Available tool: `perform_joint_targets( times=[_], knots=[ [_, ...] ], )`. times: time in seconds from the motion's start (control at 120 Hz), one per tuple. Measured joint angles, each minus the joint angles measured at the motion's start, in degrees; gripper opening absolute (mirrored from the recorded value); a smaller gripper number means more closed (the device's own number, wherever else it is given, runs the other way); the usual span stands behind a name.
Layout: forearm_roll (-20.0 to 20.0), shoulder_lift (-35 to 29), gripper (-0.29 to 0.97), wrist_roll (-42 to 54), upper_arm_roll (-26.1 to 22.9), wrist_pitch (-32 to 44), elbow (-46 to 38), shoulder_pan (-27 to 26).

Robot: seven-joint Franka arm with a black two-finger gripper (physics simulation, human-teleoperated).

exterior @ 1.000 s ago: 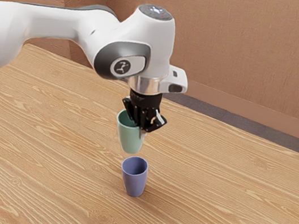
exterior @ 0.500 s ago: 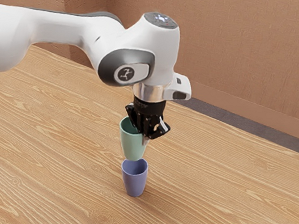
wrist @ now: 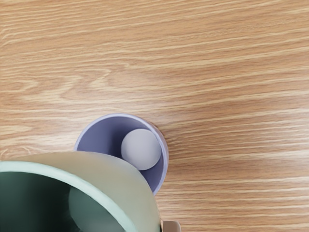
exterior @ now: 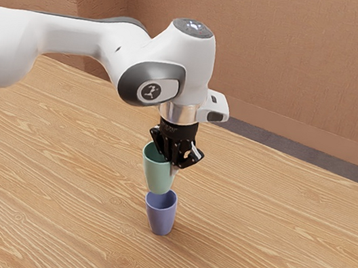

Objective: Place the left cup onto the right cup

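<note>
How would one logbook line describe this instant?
tool: shut on green cup | green cup: base at rim of purple cup | purple cup: upright on table

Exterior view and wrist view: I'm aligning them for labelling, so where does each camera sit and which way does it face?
Exterior view: beside the arm, looking across the table toward the wall; it shows the arm and the gripper, shut on the green cup over the purple cup.
Wrist view: on the hand, looking straight down at the table; the held green cup sits nearest, the purple cup below it.
Shared: both cups and the table.
</note>
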Motion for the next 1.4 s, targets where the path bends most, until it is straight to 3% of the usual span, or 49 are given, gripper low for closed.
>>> perform_joint_targets(
  times=[1.4],
  knots=[
    [1.25,1.57,-0.11,-2.39,0.26,4.84,-3.06,-0.01]
  ],
)
